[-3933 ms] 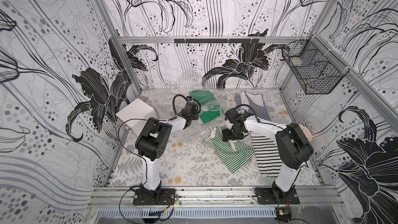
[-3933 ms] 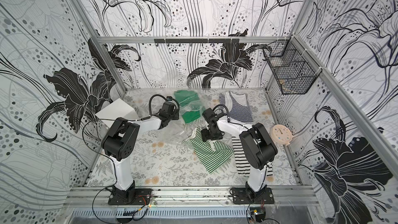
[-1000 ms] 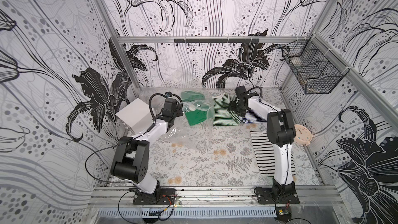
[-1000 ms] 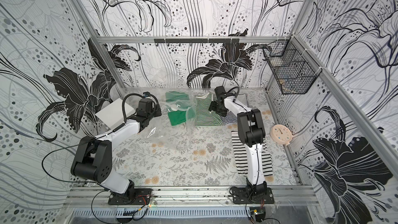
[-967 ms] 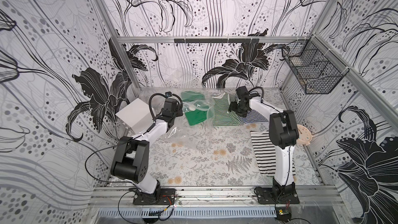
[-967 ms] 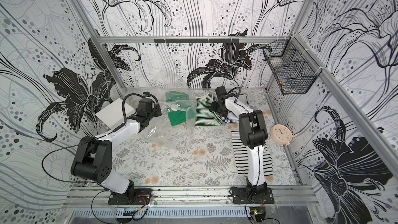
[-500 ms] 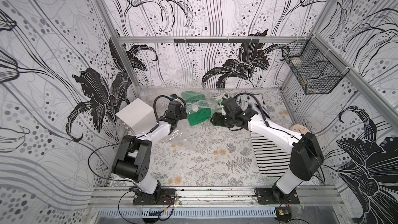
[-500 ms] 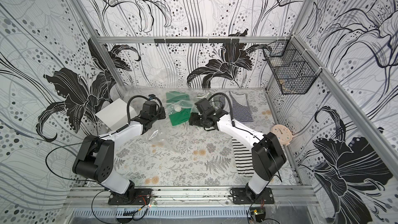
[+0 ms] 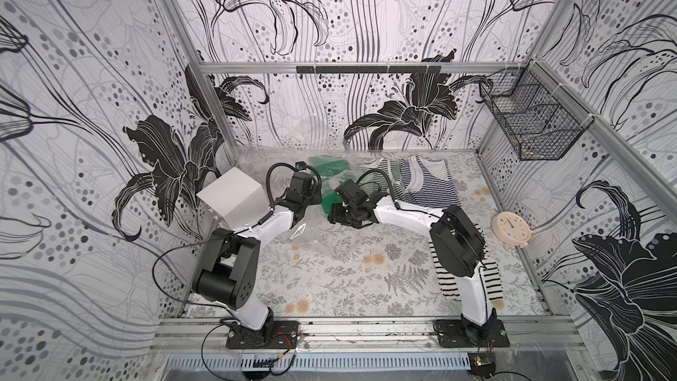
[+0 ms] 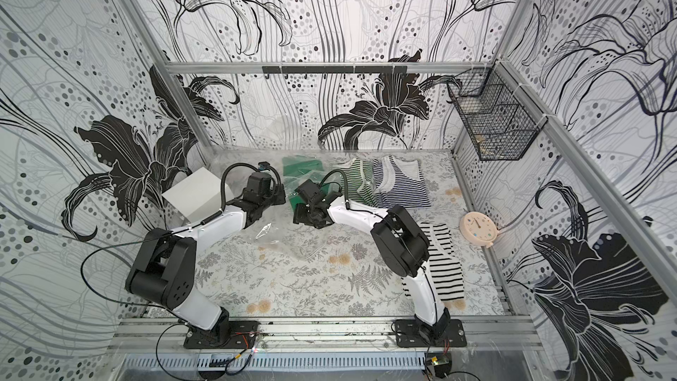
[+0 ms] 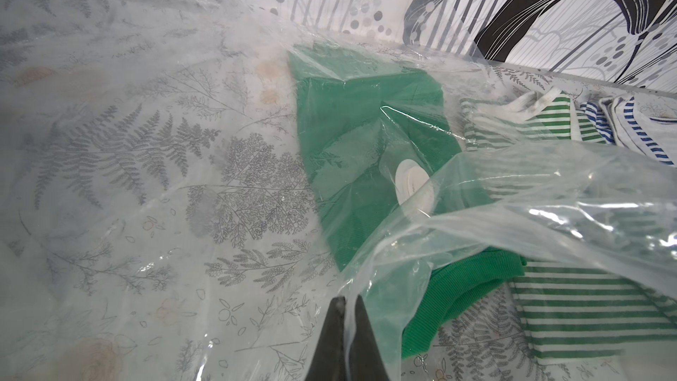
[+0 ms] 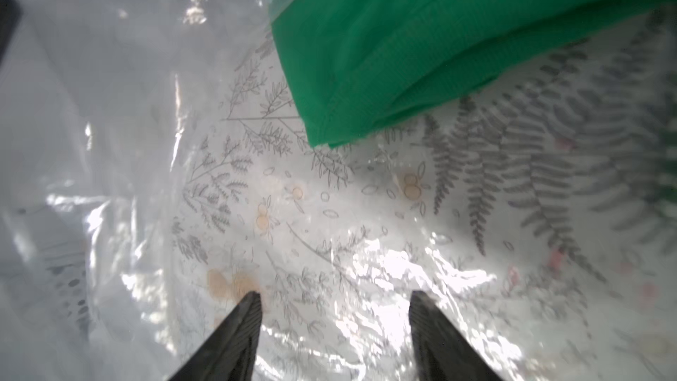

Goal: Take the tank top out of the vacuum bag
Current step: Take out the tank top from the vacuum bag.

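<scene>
Clear crinkly plastic, one item: vacuum bag [image 11: 513,192], lying on the fern-print bench [image 9: 329,287], between and beneath the two claws. A round white valve cap [image 11: 412,185] sits on its upper sheet, ahead of the left claw and over green cloth.

Left claw [image 11: 350,304]: fingers pressed together, pinching a raised fold of the bag's plastic.

Right claw [image 12: 335,295]: fingers spread wide with nothing between them. Glossy plastic lies under the tips. Whether this claw is inside the bag's mouth or above the sheet cannot be told.

Solid green top [image 12: 403,31]: folded, ribbed edge showing. It is inside the bag, seen through the plastic, just ahead of the right claw and not touching it.

Green-striped tank top [image 10: 357,177]: flat on the bench beyond the right claw, at the bag's edge. In the left wrist view a fold of plastic overlaps it.

Blue-striped tank top [image 10: 399,181]: just beside the green-striped one, farther from both claws.

Black-striped garment [image 10: 443,269]: on the bench well behind the right claw, by that arm's lower link.

White box [image 9: 230,196]: beside the left arm, behind the left claw.

Pink round clock [image 9: 511,229] and wire basket [image 9: 531,126]: at the side wall, well apart from the right claw.
</scene>
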{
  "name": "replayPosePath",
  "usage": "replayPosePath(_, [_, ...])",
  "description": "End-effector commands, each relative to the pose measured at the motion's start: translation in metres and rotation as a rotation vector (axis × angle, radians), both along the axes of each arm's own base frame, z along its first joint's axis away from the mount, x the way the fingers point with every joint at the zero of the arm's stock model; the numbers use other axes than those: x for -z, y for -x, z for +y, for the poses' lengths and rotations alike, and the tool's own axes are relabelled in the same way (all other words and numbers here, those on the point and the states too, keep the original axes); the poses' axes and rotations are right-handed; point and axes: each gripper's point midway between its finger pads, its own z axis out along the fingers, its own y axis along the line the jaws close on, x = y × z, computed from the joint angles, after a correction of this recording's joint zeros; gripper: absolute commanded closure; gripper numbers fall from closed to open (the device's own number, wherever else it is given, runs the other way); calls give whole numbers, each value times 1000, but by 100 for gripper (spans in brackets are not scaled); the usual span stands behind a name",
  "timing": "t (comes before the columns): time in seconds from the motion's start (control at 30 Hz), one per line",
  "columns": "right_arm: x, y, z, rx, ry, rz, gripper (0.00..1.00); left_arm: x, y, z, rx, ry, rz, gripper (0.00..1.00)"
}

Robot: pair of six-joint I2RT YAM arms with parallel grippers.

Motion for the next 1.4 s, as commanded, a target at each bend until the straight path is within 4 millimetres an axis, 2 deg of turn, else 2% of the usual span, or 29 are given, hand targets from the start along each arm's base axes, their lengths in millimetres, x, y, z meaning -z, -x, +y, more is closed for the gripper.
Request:
replayPosePath(0.0, [14, -30, -13, 115, -19, 30, 34, -24, -1, -5, 9, 28, -47, 100])
replayPosePath(0.1, [24, -51, -26, 177, -17, 38, 34, -29, 0, -12, 32, 38, -54, 100])
replayPosePath(0.17, [27, -60, -26, 185, -16, 33, 34, -28, 1, -16, 51, 42, -51, 100])
replayPosePath(0.23, [25, -70, -21, 186, -40, 33, 36, -27, 1, -19, 63, 45, -46, 100])
replayPosePath(0.27, [31, -70, -19, 185, -44, 45, 37, -27, 2, -20, 70, 45, -46, 100])
replayPosePath(0.3, [25, -76, -12, 180, -72, 35, 38, -27, 2, -20, 73, 46, -45, 100])
replayPosePath(0.33, [27, -78, -8, 183, -83, 42, 42, -26, 2, -21, 75, 46, -44, 100])
replayPosePath(0.4, [34, -81, -4, 204, -101, 62, 48, -23, 2, -21, 78, 42, -39, 100])
replayPosePath(0.53, [52, -88, -5, 262, -122, 98, 54, -19, 2, -21, 81, 40, -37, 100])
replayPosePath(0.67, [60, -93, 1, 248, -107, 111, 72, -15, 0, -24, 87, 53, -33, 100])
replayPosePath(0.77, [52, -94, 5, 205, -96, 94, 93, -10, -3, -26, 91, 56, -27, 100])
replayPosePath(0.8, [50, -93, 5, 190, -94, 89, 100, -8, -5, -26, 88, 53, -24, 100])
replayPosePath(0.97, [28, -82, 10, 100, -99, 46, 100, 9, -13, -25, 73, 34, -3, 100])
replayPosePath(1.13, [10, -53, 24, -17, -90, 16, 100, 35, -27, -27, 63, 18, 34, 100])
replayPosePath(1.23, [2, -36, 22, -44, -75, 2, 100, 46, -31, -22, 32, 0, 49, 100])
replayPosePath(1.27, [-6, -32, 22, -50, -81, -12, 100, 50, -32, -20, 24, -9, 55, 100])
replayPosePath(1.3, [-5, -25, 16, -54, -70, -5, 100, 55, -32, -19, 19, -17, 64, 100])
replayPosePath(1.37, [-16, -17, 13, -73, -69, -17, 100, 63, -33, -18, 10, -23, 80, 100])
